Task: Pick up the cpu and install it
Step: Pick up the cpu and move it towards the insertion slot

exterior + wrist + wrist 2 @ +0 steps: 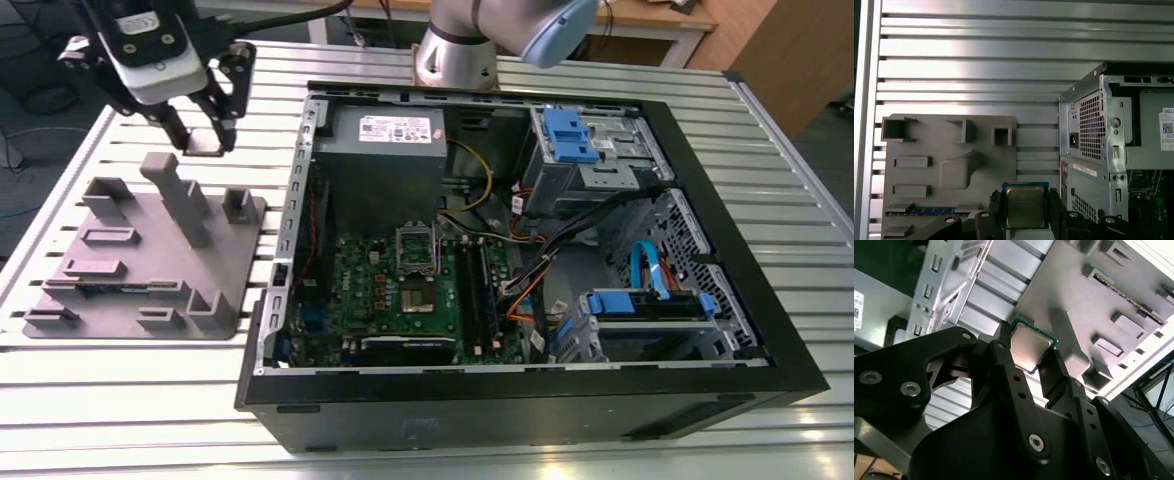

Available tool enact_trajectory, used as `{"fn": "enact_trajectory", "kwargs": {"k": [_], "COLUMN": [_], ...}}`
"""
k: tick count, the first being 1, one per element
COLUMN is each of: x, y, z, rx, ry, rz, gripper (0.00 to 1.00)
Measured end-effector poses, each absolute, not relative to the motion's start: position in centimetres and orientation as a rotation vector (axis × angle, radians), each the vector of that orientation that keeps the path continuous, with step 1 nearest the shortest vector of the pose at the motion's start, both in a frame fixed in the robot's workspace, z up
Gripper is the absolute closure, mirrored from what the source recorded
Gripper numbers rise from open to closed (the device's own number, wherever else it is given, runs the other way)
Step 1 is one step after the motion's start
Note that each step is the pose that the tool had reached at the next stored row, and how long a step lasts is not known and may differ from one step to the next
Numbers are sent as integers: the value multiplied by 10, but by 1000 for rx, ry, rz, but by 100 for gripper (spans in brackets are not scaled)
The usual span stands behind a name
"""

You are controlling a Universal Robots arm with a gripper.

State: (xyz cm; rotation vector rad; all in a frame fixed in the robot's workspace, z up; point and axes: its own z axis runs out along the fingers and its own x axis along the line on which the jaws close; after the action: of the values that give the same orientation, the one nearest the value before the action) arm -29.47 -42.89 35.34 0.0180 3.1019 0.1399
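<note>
The cpu (1025, 206) is a small square chip with a silver-grey top and a thin green edge. It sits clamped between the black fingers of my gripper (1025, 210), as both wrist views show. In the second wrist view the cpu (1029, 347) hangs in my gripper (1030, 354) above the slatted table, beside the grey fixture tray (1094, 295). In the exterior view my gripper (200, 142) is raised over the table behind the fixture tray (147, 255), to the left of the open computer case (534, 390). The metal socket frame (414, 248) stands on the green motherboard inside the case.
The case's side wall (1094, 130) with its vented grille rises close beside my gripper. Upright blocks (180, 195) stand on the tray. Inside the case are a power supply (387, 130), cables and blue drive brackets (567, 135). The arm's base (461, 55) stands behind the case.
</note>
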Motion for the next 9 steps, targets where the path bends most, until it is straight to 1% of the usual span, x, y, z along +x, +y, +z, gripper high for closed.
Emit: {"fn": "enact_trajectory", "kwargs": {"k": [9], "x": [-256], "y": [-429], "z": [352], "rx": [18], "ry": [3103], "rz": [140], "gripper": [53]}}
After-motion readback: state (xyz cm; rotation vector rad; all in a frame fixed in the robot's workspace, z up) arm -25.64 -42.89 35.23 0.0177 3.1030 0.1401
